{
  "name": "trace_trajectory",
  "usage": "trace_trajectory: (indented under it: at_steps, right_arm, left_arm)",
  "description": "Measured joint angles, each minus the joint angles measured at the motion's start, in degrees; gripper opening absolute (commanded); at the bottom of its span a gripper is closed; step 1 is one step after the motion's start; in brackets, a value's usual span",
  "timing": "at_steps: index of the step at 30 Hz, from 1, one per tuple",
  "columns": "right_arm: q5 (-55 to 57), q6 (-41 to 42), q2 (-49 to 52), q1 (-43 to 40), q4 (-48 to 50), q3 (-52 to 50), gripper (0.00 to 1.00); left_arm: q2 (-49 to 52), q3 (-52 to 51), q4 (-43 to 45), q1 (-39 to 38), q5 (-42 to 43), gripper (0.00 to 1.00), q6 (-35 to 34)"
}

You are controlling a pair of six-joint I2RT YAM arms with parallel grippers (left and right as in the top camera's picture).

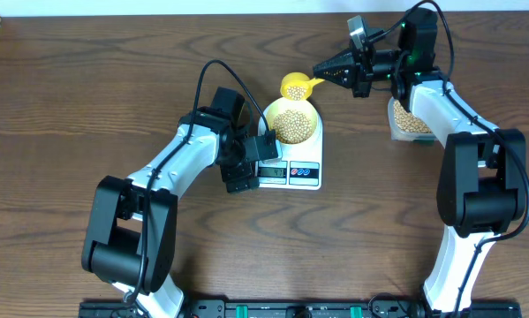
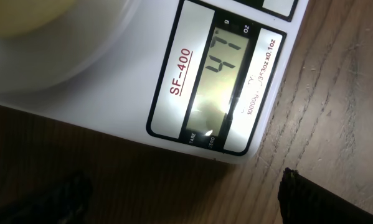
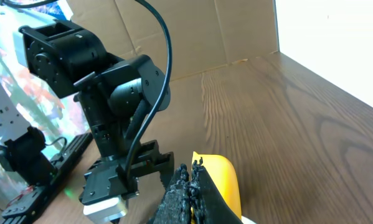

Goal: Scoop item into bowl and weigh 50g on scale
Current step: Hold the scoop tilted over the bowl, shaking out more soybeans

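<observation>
Beans (image 1: 292, 125) are sitting heaped in the pale-yellow bowl (image 1: 269, 115), which is resting on the white scale (image 1: 306, 173) near the middle of the table (image 1: 70, 106). The display (image 2: 226, 81) is reading 47 in my left wrist view, so I am judging the load to be just short of the 50 g target. The step in hand is the final topping-up. My right gripper (image 1: 326, 69) is clamping the handle of the yellow scoop (image 1: 296, 86) and holding its cup just beyond the far rim of the bowl. The cup appears to be carrying a small load of beans. My left gripper (image 1: 244, 170) is hovering just left of the scale's front with its fingers spread, gripping nothing and aiming its camera at the readout. The next move is calling for a slow, slight tilt of the scoop over the bowl, letting only a few beans fall while I am watching the number. Further right, the clear tub (image 1: 411, 124) is holding more beans and is partly hidden under my right arm.
</observation>
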Motion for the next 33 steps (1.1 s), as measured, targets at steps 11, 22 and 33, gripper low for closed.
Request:
trace_trajectory:
  at_steps: [11, 22, 33]
  right_arm:
    - [0.00, 0.07, 0.00, 0.00, 0.00, 0.00, 0.01]
    - [-0.02, 0.26, 0.00, 0.00, 0.02, 0.00, 0.01]
    - [-0.02, 0.39, 0.00, 0.00, 2.01, 0.00, 0.01]
  left_arm:
    - [0.00, 0.00, 0.00, 0.00, 0.00, 0.98, -0.02]
    - [0.00, 0.00, 0.00, 0.00, 0.00, 0.98, -0.02]
    - [0.00, 0.00, 0.00, 0.00, 0.02, 0.98, 0.00]
